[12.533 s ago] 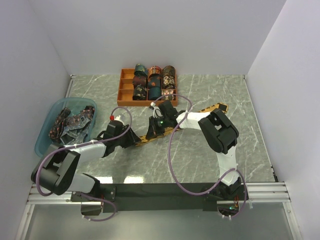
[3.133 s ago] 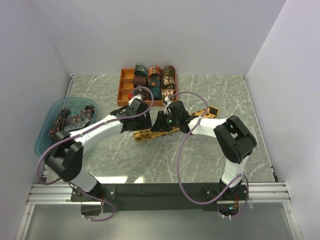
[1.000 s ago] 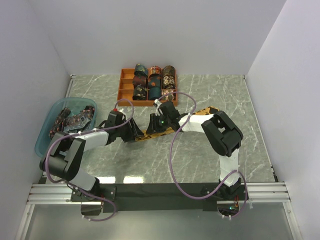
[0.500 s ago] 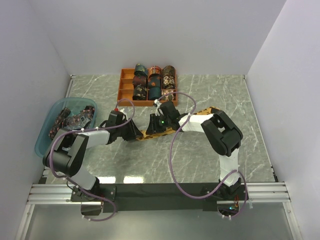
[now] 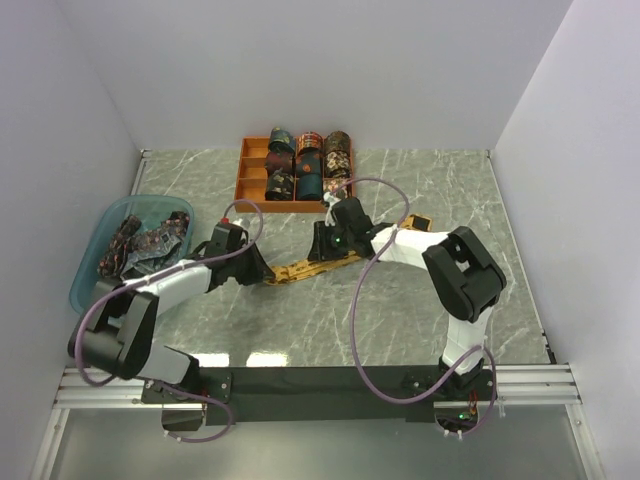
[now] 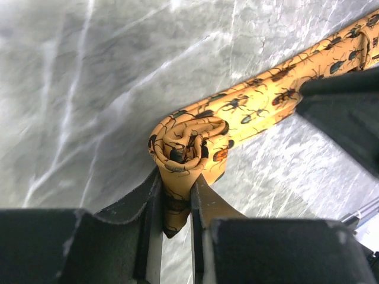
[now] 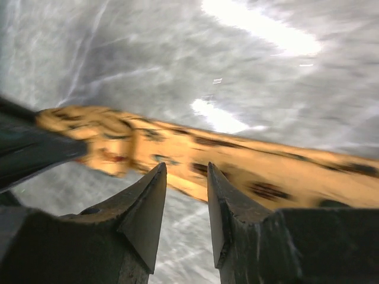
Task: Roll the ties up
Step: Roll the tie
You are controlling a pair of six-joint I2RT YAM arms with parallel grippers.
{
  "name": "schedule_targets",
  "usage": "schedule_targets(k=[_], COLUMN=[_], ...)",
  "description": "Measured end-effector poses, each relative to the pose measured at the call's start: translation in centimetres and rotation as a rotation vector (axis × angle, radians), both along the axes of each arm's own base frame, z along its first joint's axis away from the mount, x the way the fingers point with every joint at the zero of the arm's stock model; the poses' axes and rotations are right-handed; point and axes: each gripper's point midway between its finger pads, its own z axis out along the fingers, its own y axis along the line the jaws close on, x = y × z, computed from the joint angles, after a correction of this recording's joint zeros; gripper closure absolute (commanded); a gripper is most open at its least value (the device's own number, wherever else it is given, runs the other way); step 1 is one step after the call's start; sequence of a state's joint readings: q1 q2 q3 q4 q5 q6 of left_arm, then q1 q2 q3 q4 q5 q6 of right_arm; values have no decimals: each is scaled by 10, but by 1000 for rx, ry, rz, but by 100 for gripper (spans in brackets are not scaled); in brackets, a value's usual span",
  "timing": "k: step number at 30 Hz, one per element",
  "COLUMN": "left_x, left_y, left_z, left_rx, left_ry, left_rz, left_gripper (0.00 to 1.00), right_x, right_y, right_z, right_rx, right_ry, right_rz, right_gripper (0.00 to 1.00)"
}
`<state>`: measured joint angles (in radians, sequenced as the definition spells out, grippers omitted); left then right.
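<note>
A mustard-gold tie (image 5: 298,268) with small dark beetle motifs lies diagonally across the marble table. Its left end is wound into a small roll (image 6: 186,142). My left gripper (image 5: 257,272) is shut on that roll, one finger (image 6: 148,195) pressed against each side of the fabric. My right gripper (image 5: 326,250) hovers over the flat stretch of the tie (image 7: 249,168) further right. Its jaws are open, and the right gripper (image 7: 185,171) holds nothing. The tie's far end (image 5: 421,221) shows past the right arm.
An orange compartment tray (image 5: 290,207) at the back holds several rolled ties (image 5: 310,165). A translucent blue basin (image 5: 88,280) at the left holds loose dark ties (image 5: 145,245). White walls enclose the table on three sides.
My left gripper has closed onto the tie's rolled end. My right gripper has shifted a little to the right along the tie and opened somewhat.
</note>
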<state>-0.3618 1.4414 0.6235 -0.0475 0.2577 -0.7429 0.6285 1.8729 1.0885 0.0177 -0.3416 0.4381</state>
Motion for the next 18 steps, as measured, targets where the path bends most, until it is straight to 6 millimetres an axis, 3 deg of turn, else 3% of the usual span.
schedule_targets(k=[4,7,18], left_x=[-6,-9,-13], left_y=[8,12,23], left_z=[11,15,17], left_rx=[26,40,42], left_ry=[-12,-19,-11], left_rz=[12,20,132], left_gripper=[98,98,97], right_x=[6,-1,-13], right_y=[-15,-24,-26], right_z=[-4,-16,-19], right_rx=[-44,-79,-25], right_ry=[-16,9,43], right_rz=[-36,-45,-95], right_gripper=[62,63,66])
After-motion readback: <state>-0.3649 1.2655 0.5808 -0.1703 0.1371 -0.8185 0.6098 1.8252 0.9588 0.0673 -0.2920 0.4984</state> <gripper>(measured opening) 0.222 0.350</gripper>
